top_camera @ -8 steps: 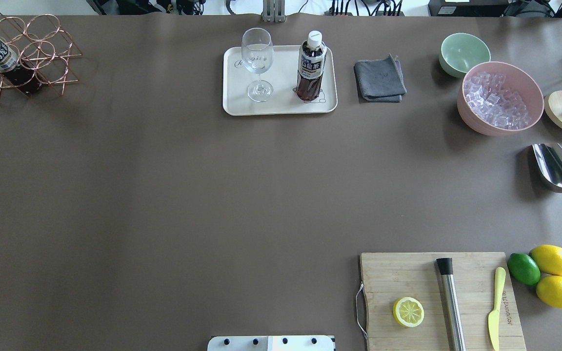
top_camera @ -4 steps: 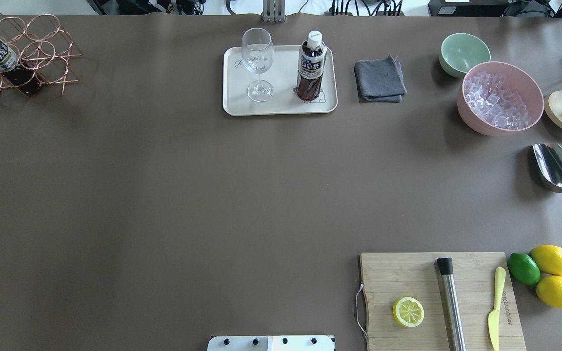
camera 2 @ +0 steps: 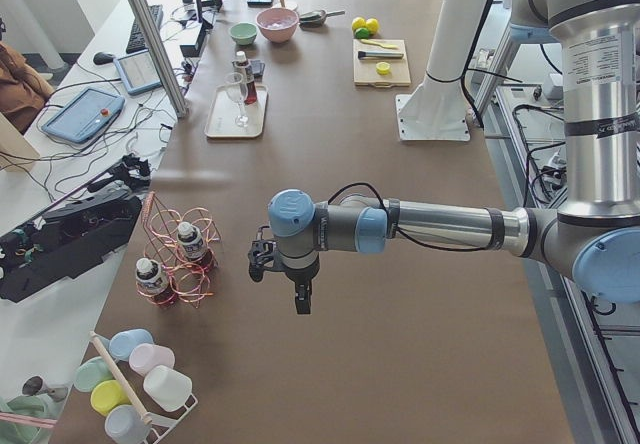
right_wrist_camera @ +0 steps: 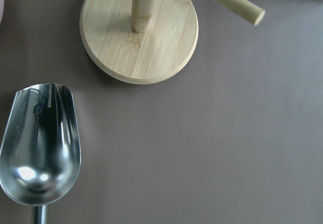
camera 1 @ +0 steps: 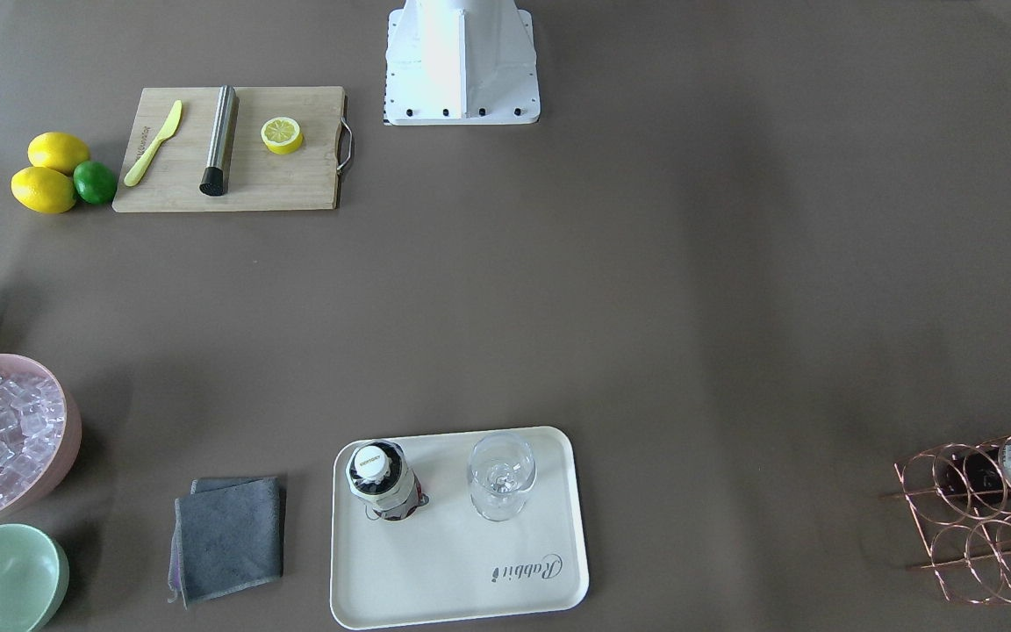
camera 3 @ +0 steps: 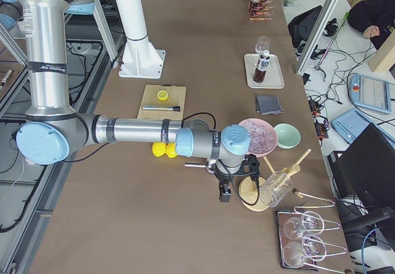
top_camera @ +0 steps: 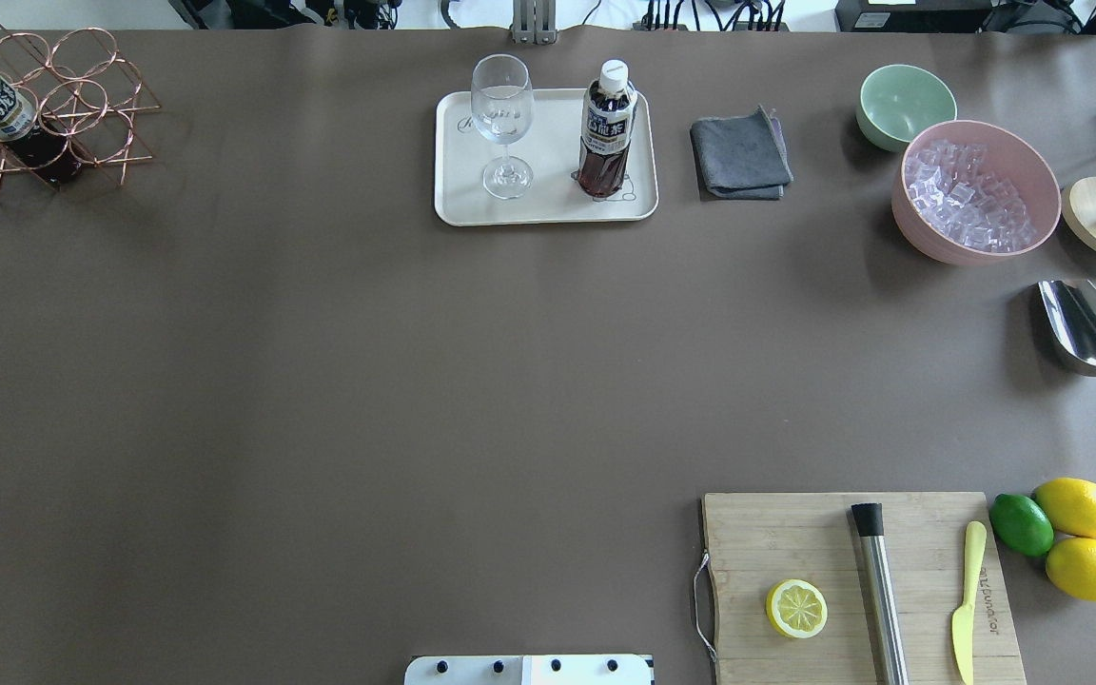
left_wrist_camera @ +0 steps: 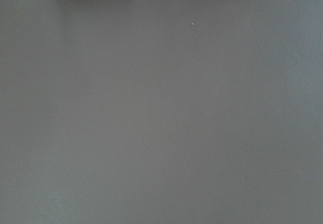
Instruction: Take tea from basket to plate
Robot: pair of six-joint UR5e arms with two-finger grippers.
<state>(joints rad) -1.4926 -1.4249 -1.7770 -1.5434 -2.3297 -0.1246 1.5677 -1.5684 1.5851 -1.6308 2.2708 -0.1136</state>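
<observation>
Two spare bottles (camera 2: 188,246) sit in the basket (camera 2: 178,264) at the far left, and nothing on the table (top_camera: 320,381) has shifted in the last second. Mid-table, the tea (top_camera: 607,128) stands upright on the plate (top_camera: 548,207) beside a wine glass (top_camera: 502,124). Left hand (camera 2: 301,299) and right hand (camera 3: 224,192) hang aside, empty, whether open or closed impossible to tell. To me the delivery looks finished already.
</observation>
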